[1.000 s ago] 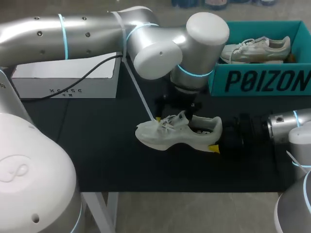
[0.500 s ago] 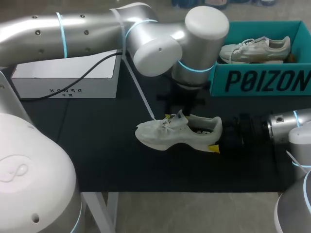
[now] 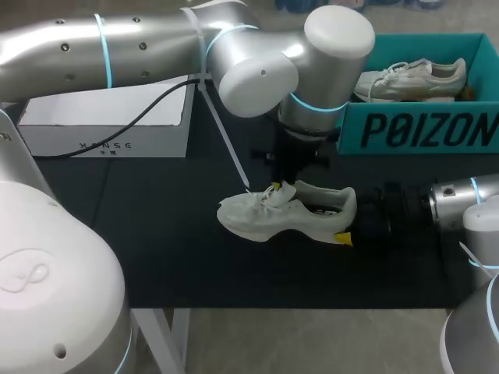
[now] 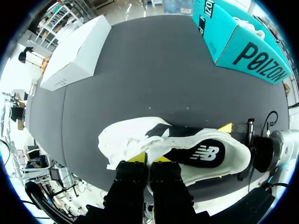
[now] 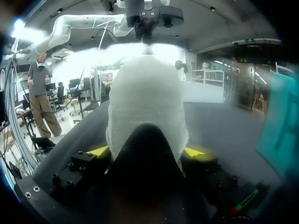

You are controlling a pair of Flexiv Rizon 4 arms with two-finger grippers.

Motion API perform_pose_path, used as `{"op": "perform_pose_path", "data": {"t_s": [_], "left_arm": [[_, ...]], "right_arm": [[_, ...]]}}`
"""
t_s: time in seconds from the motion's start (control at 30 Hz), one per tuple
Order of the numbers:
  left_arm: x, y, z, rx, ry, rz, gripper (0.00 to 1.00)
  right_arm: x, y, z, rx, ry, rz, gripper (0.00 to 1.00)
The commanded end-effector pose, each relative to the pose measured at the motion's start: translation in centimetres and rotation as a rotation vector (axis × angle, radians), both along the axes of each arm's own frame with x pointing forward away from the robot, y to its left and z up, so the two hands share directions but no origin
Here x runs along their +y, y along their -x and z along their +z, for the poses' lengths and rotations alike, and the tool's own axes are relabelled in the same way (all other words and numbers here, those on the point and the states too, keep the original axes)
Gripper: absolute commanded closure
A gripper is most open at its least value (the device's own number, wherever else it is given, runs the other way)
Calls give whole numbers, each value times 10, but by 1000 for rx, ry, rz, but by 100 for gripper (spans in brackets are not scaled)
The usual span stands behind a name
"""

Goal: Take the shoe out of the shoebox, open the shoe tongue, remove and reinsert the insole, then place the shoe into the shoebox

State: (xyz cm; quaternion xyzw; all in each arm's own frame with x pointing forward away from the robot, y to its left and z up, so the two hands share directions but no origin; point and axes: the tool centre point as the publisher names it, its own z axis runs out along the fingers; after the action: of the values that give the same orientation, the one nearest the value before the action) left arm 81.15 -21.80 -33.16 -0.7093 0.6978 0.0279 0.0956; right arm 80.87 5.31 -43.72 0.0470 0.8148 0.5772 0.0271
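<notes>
Two yellow tips of the left gripper (image 4: 149,157) were pressed close together, pinching the shoe (image 3: 284,216) at its tongue. Behind it, the right gripper (image 5: 147,151) clamped the heel from both sides. Between them the shoe stood upright on the table (image 3: 156,241), toe pointing away from the right gripper, apart from the box (image 3: 413,132), which held a second shoe (image 3: 409,78).

Large dark block lettering ran along the teal shoebox's (image 4: 252,56) side wall, well ahead of the left gripper (image 4: 148,157). Small dark lettering marked the white box's (image 3: 105,144) front. A white logo sat on the shoe's (image 4: 126,140) black insole (image 4: 201,153), just beside that gripper.
</notes>
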Motion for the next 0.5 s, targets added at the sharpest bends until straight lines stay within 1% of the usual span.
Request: {"op": "perform_pose_path", "data": {"t_s": [0.03,0.1,0.13,0.33,0.37,0.43,0.5], "left_arm": [[17,4,-3,4,24,13,95],[23,5,-6,11,32,25,89],[26,5,-8,14,37,29,88],[34,6,-14,43,90,63,88],[34,6,-15,48,105,67,90],[34,6,-16,52,124,68,97],[34,4,-16,58,148,71,100]], "right_arm": [[2,1,-7,1,2,0,100],[2,1,-7,1,2,0,100],[2,1,-7,1,2,0,100],[2,1,-7,1,2,0,100],[2,1,-7,1,2,0,100],[2,1,-7,1,2,0,100],[2,1,-7,1,2,0,100]]}}
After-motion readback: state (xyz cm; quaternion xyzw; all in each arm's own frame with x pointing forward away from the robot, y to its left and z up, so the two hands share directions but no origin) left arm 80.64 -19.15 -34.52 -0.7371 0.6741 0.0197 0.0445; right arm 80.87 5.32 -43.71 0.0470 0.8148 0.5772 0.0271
